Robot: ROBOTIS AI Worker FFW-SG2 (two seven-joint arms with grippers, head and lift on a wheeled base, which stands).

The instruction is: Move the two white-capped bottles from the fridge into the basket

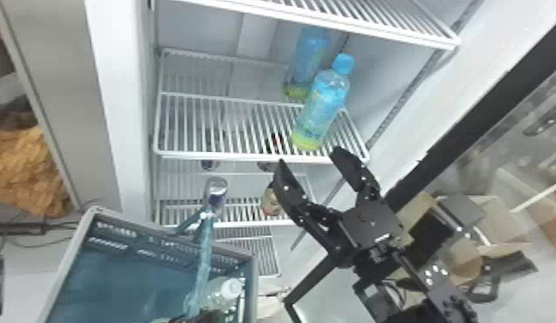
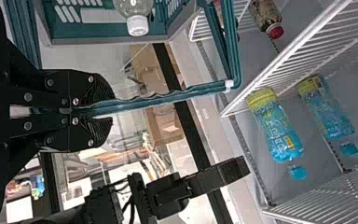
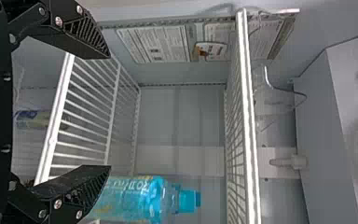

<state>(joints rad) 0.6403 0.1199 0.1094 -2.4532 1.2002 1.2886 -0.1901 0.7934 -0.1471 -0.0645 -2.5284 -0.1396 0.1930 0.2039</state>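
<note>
My right gripper (image 1: 310, 159) stands open at the front edge of the fridge's middle shelf (image 1: 221, 155), with nothing between its fingers. In the right wrist view this gripper (image 3: 108, 112) has a blue-capped bottle (image 3: 135, 198) beyond one finger. My left gripper (image 1: 199, 318) is at the head view's bottom edge; in the left wrist view that gripper (image 2: 91, 112) is shut on the teal basket handle (image 2: 154, 100). Inside the basket (image 1: 130, 275) lies a clear bottle (image 1: 218, 294) with a white cap, also in the left wrist view as a bottle (image 2: 136, 16).
Two blue-capped bottles stand on the middle shelf, one in front (image 1: 319, 109) and one behind (image 1: 309, 56). Lower down are a purple-marked container (image 1: 216, 193) and a brownish bottle (image 1: 271, 202). An upper shelf (image 1: 375, 30) hangs above. Cardboard boxes (image 1: 496, 223) are at right.
</note>
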